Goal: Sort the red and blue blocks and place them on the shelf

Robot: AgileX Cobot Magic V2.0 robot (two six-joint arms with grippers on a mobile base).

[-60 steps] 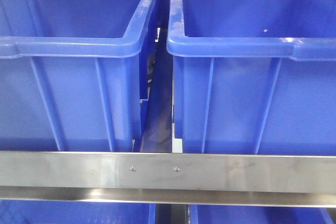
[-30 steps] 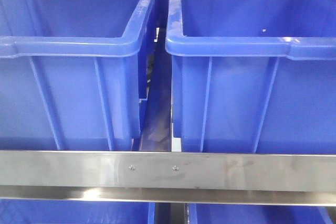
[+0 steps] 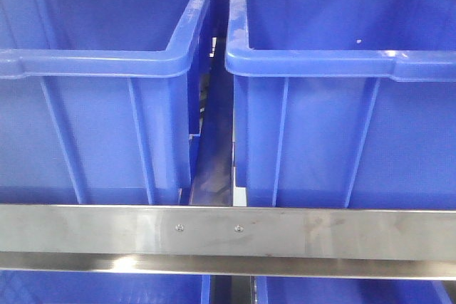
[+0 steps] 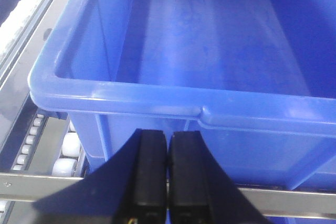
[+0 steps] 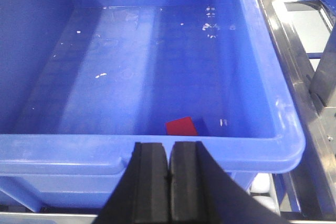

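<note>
The red block (image 5: 181,126) lies on the floor of the right blue bin (image 5: 157,77), close behind its near rim. The blue block is not in view. My right gripper (image 5: 169,153) is shut and empty, in front of that bin's near rim. My left gripper (image 4: 168,142) is shut and empty, in front of the near rim of the left blue bin (image 4: 210,51), whose visible floor shows nothing on it. Both bins stand on the steel shelf (image 3: 228,233), behind its front rail.
White roller tracks (image 4: 63,156) run under the left bin, and steel frame rails (image 5: 310,103) stand right of the right bin. A narrow gap (image 3: 214,140) separates the two bins. More blue bins (image 3: 100,288) sit on the tier below.
The front view has shifted very slightly; the bins sit a touch further left in the picture than a second ago. Nothing else has visibly changed.
</note>
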